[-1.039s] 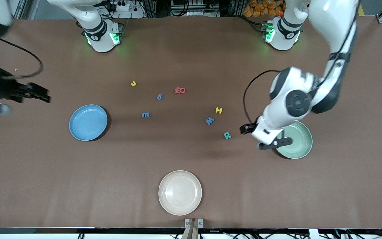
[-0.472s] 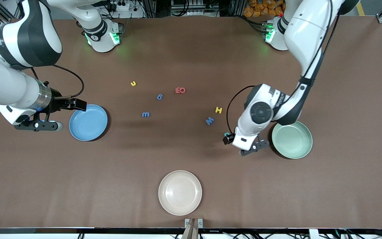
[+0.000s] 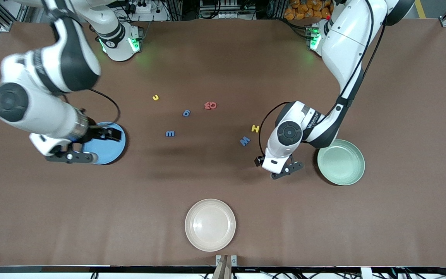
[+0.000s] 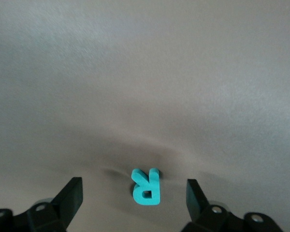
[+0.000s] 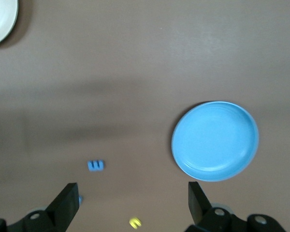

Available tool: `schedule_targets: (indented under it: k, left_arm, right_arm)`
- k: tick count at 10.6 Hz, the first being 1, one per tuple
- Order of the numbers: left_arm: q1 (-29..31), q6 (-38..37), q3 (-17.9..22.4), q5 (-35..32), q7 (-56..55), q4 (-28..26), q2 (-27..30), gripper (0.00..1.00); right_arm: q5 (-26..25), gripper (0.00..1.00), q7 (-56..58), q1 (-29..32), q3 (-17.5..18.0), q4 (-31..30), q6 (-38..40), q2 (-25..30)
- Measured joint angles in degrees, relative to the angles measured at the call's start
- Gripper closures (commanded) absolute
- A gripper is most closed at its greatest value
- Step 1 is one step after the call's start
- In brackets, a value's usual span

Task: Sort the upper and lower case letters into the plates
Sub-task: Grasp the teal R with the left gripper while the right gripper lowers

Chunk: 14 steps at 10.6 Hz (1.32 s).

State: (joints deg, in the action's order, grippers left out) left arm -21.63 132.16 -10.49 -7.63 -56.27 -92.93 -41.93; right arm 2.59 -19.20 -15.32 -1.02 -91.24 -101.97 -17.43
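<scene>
Teal R lay flat on the table near the pale green plate; my left gripper straddled it, fingers wide, ready to pinch. My right gripper, also spread, hung over the blue plate.

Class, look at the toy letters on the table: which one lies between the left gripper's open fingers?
The teal R. It alone lies between the left gripper's fingers; the yellow H and blue M lie beside that arm, outside them.
</scene>
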Motion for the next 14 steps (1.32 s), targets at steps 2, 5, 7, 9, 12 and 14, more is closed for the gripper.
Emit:
schedule_targets:
  k: [2, 5, 7, 9, 12, 14]
  left_arm:
    - [-0.5, 0.1, 0.0, 0.0, 0.0, 0.0, -0.7, 0.18]
    - [-0.6, 0.2, 0.1, 0.0, 0.0, 0.1, -1.6, 0.28]
    - [-0.6, 0.2, 0.1, 0.0, 0.0, 0.2, -1.8, 0.29]
    - [-0.6, 0.2, 0.1, 0.0, 0.0, 0.2, -2.0, 0.41]
    - [-0.8, 0.4, 0.1, 0.0, 0.0, 0.4, -2.1, 1.0]
    - [-1.0, 0.4, 0.0, -0.3, 0.0, 0.8, -2.1, 1.0]
  right_arm:
    - [1.4, 0.0, -5.8, -1.7, 0.2, -5.4, -5.8, -0.2]
    - [3.1, 0.0, -11.0, -4.6, 0.3, -16.4, -17.9, -0.2]
    - [3.1, 0.0, -13.7, -7.5, 0.4, -22.7, -24.3, -0.2]
    - [3.4, 0.0, -14.1, -8.5, 0.4, -26.1, -28.1, -0.1]
    - [4.2, 0.0, -14.2, -10.2, 0.5, -32.2, -37.6, 0.1]
    - [4.2, 0.0, -14.8, -12.2, 0.5, -33.9, -40.3, 0.2]
